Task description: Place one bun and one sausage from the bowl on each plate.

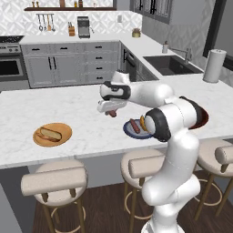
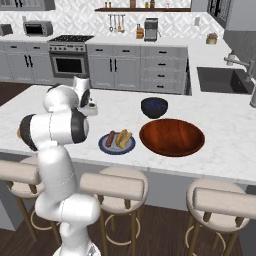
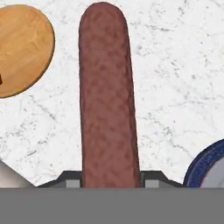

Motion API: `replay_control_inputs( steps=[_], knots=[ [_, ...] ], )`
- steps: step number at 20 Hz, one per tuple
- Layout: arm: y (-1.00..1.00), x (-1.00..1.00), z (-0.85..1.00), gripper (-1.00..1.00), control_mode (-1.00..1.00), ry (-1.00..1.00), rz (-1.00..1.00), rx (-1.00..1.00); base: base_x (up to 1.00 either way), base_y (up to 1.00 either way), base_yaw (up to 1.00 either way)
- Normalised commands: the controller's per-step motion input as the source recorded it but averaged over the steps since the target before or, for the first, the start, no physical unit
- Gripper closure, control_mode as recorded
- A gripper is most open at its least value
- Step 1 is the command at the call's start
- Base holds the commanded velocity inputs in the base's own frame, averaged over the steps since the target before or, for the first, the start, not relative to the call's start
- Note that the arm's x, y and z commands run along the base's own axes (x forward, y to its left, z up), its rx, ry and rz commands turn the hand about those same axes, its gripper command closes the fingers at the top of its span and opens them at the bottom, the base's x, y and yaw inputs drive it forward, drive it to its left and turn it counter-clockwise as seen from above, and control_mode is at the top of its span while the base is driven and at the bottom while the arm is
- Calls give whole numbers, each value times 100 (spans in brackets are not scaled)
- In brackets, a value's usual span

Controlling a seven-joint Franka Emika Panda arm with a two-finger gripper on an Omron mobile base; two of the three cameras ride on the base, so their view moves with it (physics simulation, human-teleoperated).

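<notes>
My gripper [image 1: 111,112] is clamped on a sausage [image 3: 107,96]. I carry it level to the wooden plate [image 1: 63,135], lowering beside the bun [image 1: 49,134].

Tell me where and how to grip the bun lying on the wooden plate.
Grip the bun across its narrow middle, coming straight down from above. It lies flat and oblong on the wooden plate, long axis running roughly left-right in the left base view, so the fingers should close on its two long sides. The plate beneath probably rules out a low sideways approach.
</notes>
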Motion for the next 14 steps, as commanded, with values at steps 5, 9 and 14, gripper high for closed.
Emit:
replay_control_inputs(
  steps=[5, 9, 14],
  knots=[
    [98, -6, 0, 100, -100, 7, 14, -14, 0, 0, 0],
    [99, 32, 5, 100, -100, 29, 20, -15, 0, 0, 0],
    [52, -6, -31, 100, -100, 7, 22, -1, 0, 0, 0]
  ],
)
